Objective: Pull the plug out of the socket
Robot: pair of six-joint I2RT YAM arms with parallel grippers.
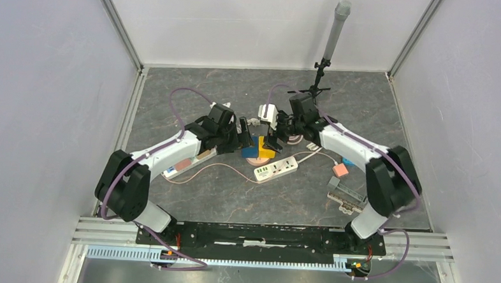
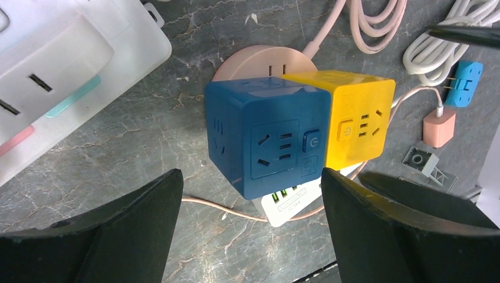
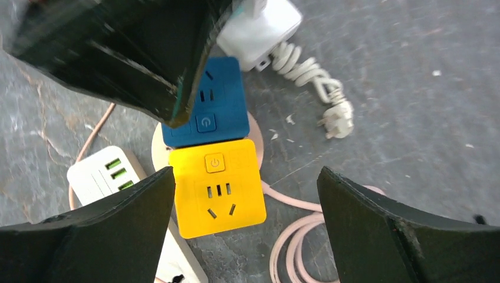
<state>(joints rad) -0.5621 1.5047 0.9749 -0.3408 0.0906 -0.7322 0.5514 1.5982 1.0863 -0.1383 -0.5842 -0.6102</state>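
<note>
My left fingers (image 2: 118,236) wide apart, empty; blue cube (image 2: 268,138) between them, just ahead. My right fingers (image 3: 100,236) equally spread, empty, yellow cube (image 3: 217,186) between them. Cubes joined face to face atop pink disc (image 2: 259,62). Judgement: nothing gripped, unplugging all left to do.

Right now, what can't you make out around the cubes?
- Top external: blue cube and yellow cube are partly covered by the arms, and their sockets are too small to read.
- Left wrist: the faces where the cubes meet are hidden. The pink base is mostly under them.
- Right wrist: left jaws cover the blue cube's far end. Right jaws cut off the white strip.
</note>
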